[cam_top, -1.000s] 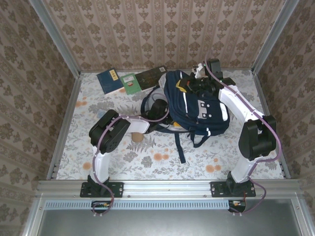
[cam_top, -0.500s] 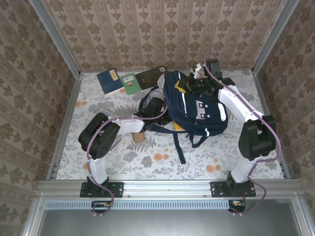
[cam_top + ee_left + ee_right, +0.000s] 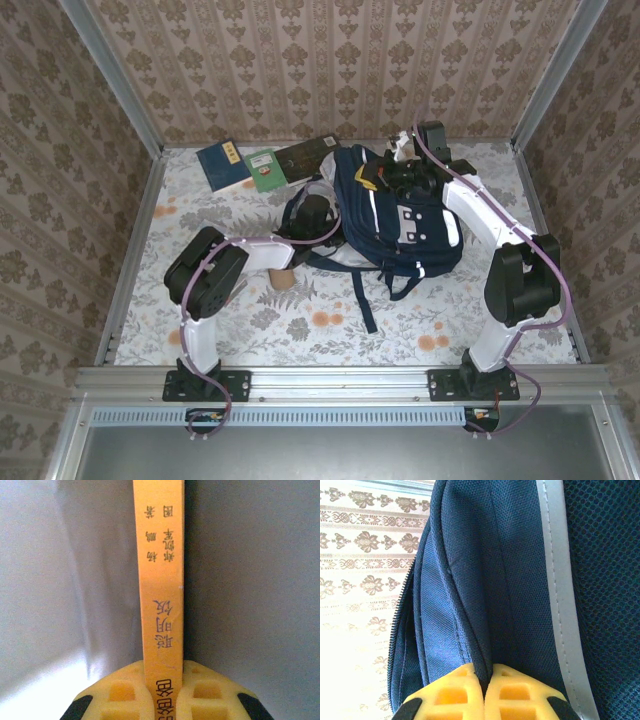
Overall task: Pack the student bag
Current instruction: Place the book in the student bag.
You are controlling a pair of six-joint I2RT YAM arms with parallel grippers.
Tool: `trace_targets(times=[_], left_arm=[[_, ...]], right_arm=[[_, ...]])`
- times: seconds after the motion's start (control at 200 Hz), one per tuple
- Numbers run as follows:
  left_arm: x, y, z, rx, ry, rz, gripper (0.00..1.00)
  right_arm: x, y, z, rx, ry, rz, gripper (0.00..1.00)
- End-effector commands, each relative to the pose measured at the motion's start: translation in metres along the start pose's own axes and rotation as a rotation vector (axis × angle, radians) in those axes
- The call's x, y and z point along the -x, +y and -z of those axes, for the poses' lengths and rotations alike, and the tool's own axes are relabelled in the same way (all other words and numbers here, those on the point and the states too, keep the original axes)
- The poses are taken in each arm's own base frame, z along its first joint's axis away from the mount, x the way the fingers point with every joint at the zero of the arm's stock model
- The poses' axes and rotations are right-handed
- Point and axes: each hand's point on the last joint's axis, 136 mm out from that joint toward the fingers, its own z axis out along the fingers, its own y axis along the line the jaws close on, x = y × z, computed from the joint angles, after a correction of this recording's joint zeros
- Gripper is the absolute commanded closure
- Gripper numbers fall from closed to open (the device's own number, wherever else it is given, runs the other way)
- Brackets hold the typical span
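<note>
Student bag: You find the student bag (image 3: 400, 225) lying flat on the right half of the flowered table (image 3: 200, 330). Its long axis runs from left to right across the table, and the straps trail off the near side.

Right gripper: Your right gripper (image 3: 484, 685) has its jaws pinched tight on a fold of the bag's navy fabric, just beside a reflective stripe (image 3: 555, 580), at the bag's far side.

Left gripper: Your left gripper (image 3: 162, 682) has its jaws drawn narrow, clamped on the spine of a thin orange book (image 3: 162, 580) printed with Chinese characters.

Key relation: The book's long axis points straight out from the left jaws, with pale grey lining (image 3: 260, 605) on both sides of it. That suggests the book is already inside the bag's mouth, which opens toward the left arm.

Nearer arm: The left arm is the one at the opening. The right arm only holds the fabric up.

Waiting: A blue book (image 3: 222, 165), a green book (image 3: 264, 168) and a dark book (image 3: 303, 156) lie at the far left, well apart from both grippers.

Next move, as judged: Push the orange book along its own axis, then let go.

Risk: If the right pinch slips, the mouth may sag onto the book.
</note>
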Motion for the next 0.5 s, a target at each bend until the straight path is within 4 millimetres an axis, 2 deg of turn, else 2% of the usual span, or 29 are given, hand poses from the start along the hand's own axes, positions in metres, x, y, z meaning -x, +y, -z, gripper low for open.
trace_targets(times=[0.0,0.115,0.245,0.3,0.41,0.495], left_arm=[[0.019,-0.042,-0.009,-0.154,-0.021,-0.068,1.0],[0.0,-0.019,-0.024,-0.054,0.055,-0.067,1.0],[-0.016,0.018,-0.032,0.036,0.105,-0.016,1.0],[-0.019,0.031,-0.033,0.072,0.117,0.003,0.85],[-0.016,0.039,-0.026,0.114,0.112,0.0,0.59],[-0.009,0.037,-0.014,0.152,0.103,-0.024,0.47]], right_arm=[[-0.012,0.042,0.009,0.123,0.028,0.105,1.0],[-0.011,0.044,0.01,0.125,0.028,0.109,1.0],[-0.011,0.042,0.009,0.12,0.03,0.109,1.0],[-0.012,0.04,0.008,0.119,0.033,0.107,1.0],[-0.012,0.037,0.007,0.113,0.039,0.104,1.0],[-0.012,0.033,0.008,0.102,0.04,0.106,1.0]])
